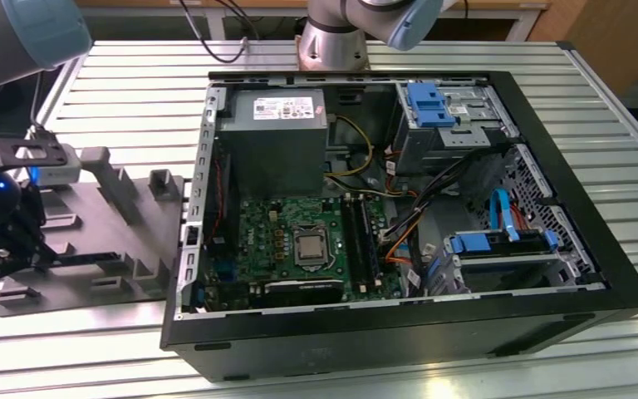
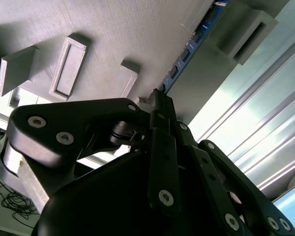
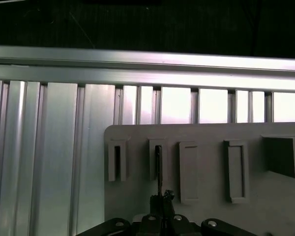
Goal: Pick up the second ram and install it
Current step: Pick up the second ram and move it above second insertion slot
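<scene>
One open computer case (image 1: 408,341) lies on its side on the slatted metal bench (image 1: 130,83) in the exterior view, motherboard (image 1: 286,224) facing up so its long black memory slots (image 1: 361,241) can be reached from above. One grey fixture tray (image 1: 109,208) sits just beside the case, on the exterior view's left. Its raised pockets are there to keep parts standing on edge for pickup. One gripper (image 1: 7,249) is down at that tray's outer corner, well apart from the case. Its body does not cover the pocket it works at.

One gripper (image 2: 156,101) in the second wrist view, black linkages converging to a narrow tip over the fixture tray (image 2: 113,29). The second ram (image 2: 186,56) runs away from that tip as a thin blue-edged strip with small chips, standing on its long edge in the tray. The jaws are drawn together with the stick's near end between them. I judge them clamped on it, the edge-on stance giving them two flat faces to pinch. Bench (image 2: 265,113) slats lie beyond.

One row of upright pockets on the fixture tray (image 3: 206,132) in the first wrist view, bench (image 3: 59,147) behind. The second ram (image 3: 158,169) appears as a dark sliver in one pocket, leading straight into the gripper (image 3: 162,196). Stick seated in the tray, not yet lifted.
</scene>
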Controlling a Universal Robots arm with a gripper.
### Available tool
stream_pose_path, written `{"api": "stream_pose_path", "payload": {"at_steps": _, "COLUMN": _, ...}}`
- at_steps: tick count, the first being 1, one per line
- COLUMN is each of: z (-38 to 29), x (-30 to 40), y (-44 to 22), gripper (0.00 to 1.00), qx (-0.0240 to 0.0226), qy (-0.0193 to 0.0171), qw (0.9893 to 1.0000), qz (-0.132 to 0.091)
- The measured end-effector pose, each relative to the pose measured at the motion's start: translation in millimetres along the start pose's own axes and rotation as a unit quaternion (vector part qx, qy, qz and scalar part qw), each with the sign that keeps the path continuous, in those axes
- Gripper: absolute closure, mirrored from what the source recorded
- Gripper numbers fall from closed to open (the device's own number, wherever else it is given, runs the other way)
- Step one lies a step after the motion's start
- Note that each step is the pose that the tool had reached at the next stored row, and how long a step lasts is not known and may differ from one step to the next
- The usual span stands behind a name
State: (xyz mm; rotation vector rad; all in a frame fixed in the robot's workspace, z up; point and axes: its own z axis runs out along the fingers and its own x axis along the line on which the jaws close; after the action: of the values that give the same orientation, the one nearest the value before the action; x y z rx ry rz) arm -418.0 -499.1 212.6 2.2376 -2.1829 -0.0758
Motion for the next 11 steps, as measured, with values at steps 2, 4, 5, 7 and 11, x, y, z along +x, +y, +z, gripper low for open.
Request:
{"api": "stream_pose_path", "payload": {"at_steps": 2, "z": -1.5, "x": 0.0, "y": 0.1, "gripper": 0.88, "qx": 0.0, "qy": 0.0, "qw": 1.0, "qz": 0.0}}
{"api": "stream_pose_path", "payload": {"at_steps": 4, "z": -3.1, "x": -0.1, "y": 0.2, "gripper": 0.88, "qx": 0.0, "qy": 0.0, "qw": 1.0, "qz": 0.0}}
{"api": "stream_pose_path", "payload": {"at_steps": 5, "z": -3.7, "x": -0.1, "y": 0.2, "gripper": 0.88, "qx": 0.0001, "qy": 0.0, "qw": 1.0, "qz": 0.0}}
{"api": "stream_pose_path", "payload": {"at_steps": 7, "z": -5.3, "x": -0.1, "y": 0.3, "gripper": 0.88, "qx": 0.0, "qy": 0.0, "qw": 1.0, "qz": 0.0}}
{"api": "stream_pose_path", "payload": {"at_steps": 11, "z": -8.3, "x": -0.2, "y": 0.4, "gripper": 0.88, "qx": 0.0001, "qy": 0.0, "qw": 1.0, "qz": 0.0}}
